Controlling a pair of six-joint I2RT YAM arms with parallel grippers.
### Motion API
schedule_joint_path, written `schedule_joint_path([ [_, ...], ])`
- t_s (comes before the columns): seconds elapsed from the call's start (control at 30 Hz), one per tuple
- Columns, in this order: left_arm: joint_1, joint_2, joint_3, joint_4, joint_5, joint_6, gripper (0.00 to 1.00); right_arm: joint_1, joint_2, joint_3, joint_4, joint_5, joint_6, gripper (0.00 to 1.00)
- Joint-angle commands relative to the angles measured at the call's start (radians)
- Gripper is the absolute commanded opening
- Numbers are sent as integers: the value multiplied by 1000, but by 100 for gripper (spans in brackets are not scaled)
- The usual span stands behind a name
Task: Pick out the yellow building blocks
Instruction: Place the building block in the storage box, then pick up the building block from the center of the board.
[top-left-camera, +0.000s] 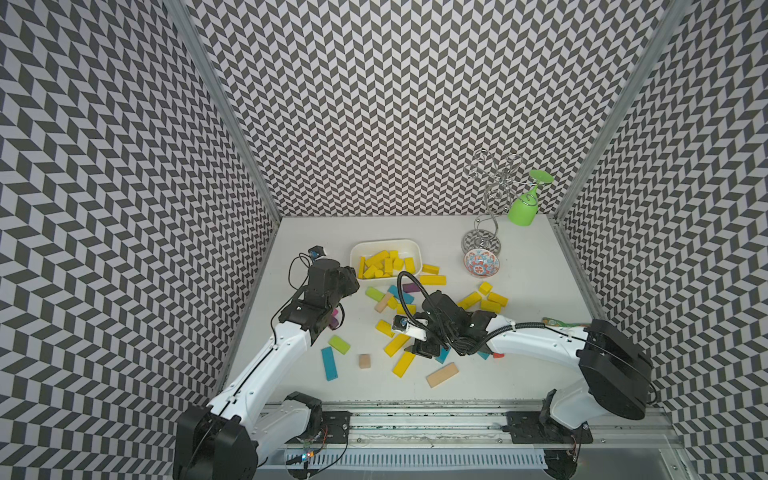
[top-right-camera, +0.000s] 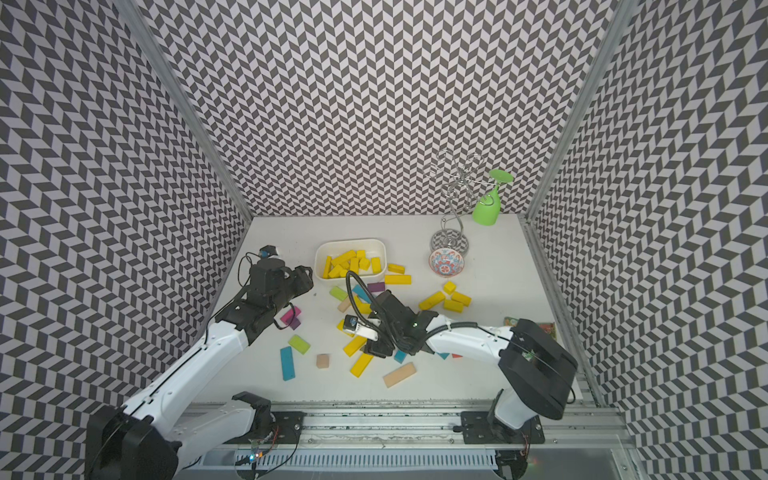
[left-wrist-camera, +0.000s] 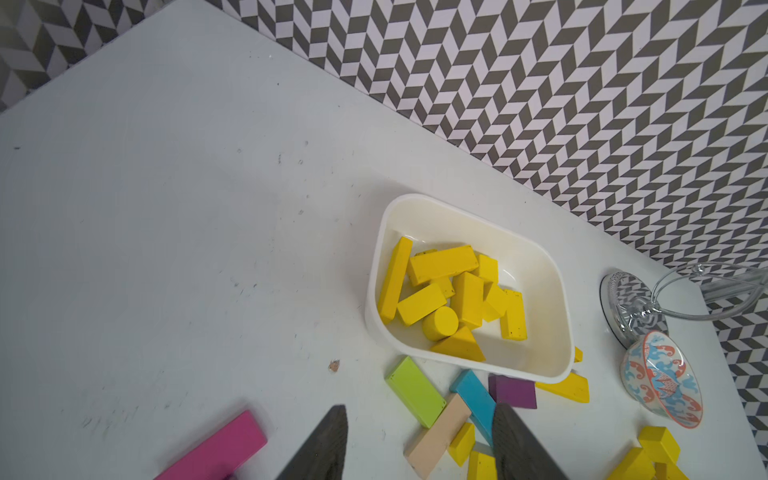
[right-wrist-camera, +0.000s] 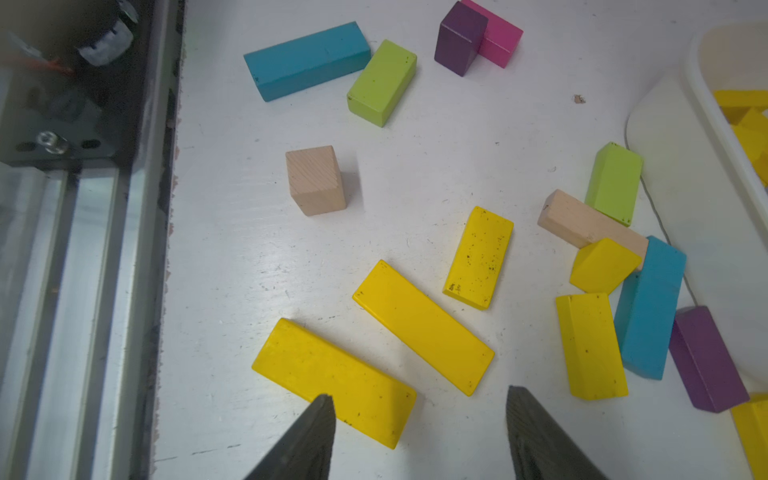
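My right gripper (right-wrist-camera: 419, 432): jaws apart, empty, over a long yellow bar (right-wrist-camera: 332, 382) flat on the desk (right-wrist-camera: 249, 257). My left gripper (left-wrist-camera: 419, 449): apart, empty. Of the yellow building blocks (left-wrist-camera: 440, 266), some are in the white tray (left-wrist-camera: 540, 328), the rest scattered. Painted wood, probably light, rigid and slick. I'd pinch the bar's narrow width, mid-length.
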Motion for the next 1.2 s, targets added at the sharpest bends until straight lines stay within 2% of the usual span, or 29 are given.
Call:
schedule_joint_path([
  [0.0,6,-98,-47,-21,-68,-81,58,5,82,73,-21,-14,-194,66],
  [0.13,10,-192,-89,-53,-108,-113,57,5,169,138,-37,13,-206,66],
  [0.4,13,-274,-118,-117,-168,-155,57,7,311,276,-8,44,28,62],
  [0.67,14,-264,-121,-114,-173,-166,57,12,422,359,-19,89,180,57],
  [1.03,14,-234,-118,-100,-174,-175,56,14,479,387,-13,119,220,45],
  [1.17,15,-230,-117,-96,-184,-178,56,13,472,394,-14,130,217,33],
])
